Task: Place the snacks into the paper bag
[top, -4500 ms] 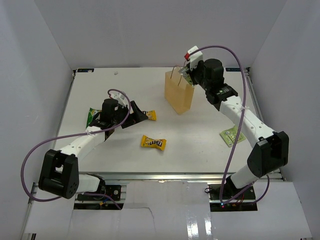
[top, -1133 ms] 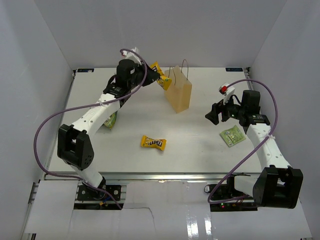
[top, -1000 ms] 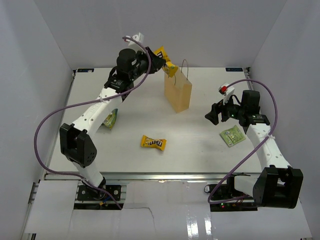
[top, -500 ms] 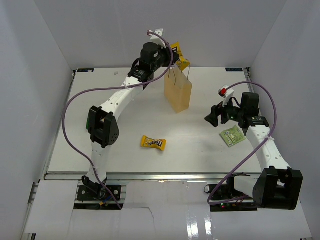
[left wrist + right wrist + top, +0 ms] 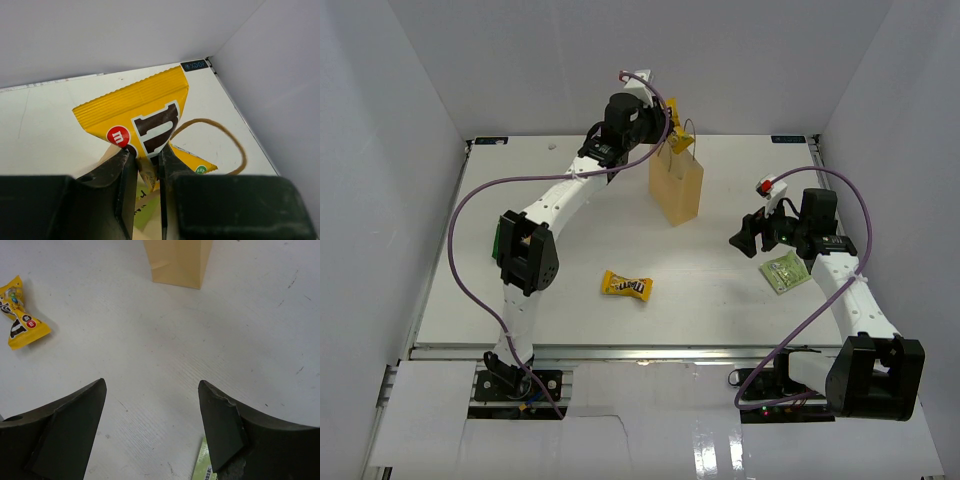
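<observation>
Bright even light, soft shadows, sharp.

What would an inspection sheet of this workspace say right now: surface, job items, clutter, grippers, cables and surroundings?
Surface: white table, faint scuffs.
Job's things: paper bag upright toward the back; held yellow packet above its mouth; loose yellow packet and green packet lying on the table; green sliver mostly hidden behind the left arm.
Clutter: nothing seen.
Grippers: left gripper shut on the held yellow packet; right gripper open and empty above the table.
Cables: purple cables loop off both arms.
Surroundings: plain white walls on three sides.
</observation>
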